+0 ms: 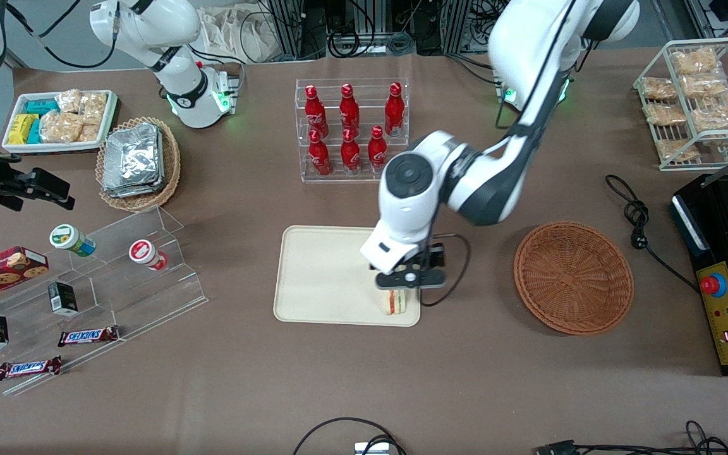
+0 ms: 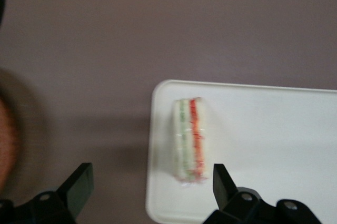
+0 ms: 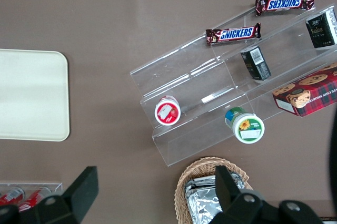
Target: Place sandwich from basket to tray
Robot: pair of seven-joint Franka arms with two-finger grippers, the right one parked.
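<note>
Two dark fingers (image 2: 224,182) of the tool (image 1: 407,282) spread wide, gripping nothing; tool hangs well above the sandwich (image 2: 191,139). Sandwich rests on the tray (image 1: 320,278), at the tray's corner nearest the front camera on the basket's side, free of both fingers, orange-red filling stripe showing. Basket (image 1: 573,277) holds nothing, sits on the brown table (image 1: 465,379) beside the tray, toward the working arm's end. Rack of red bottles (image 1: 351,129) stands farther from the camera than the tray.
</note>
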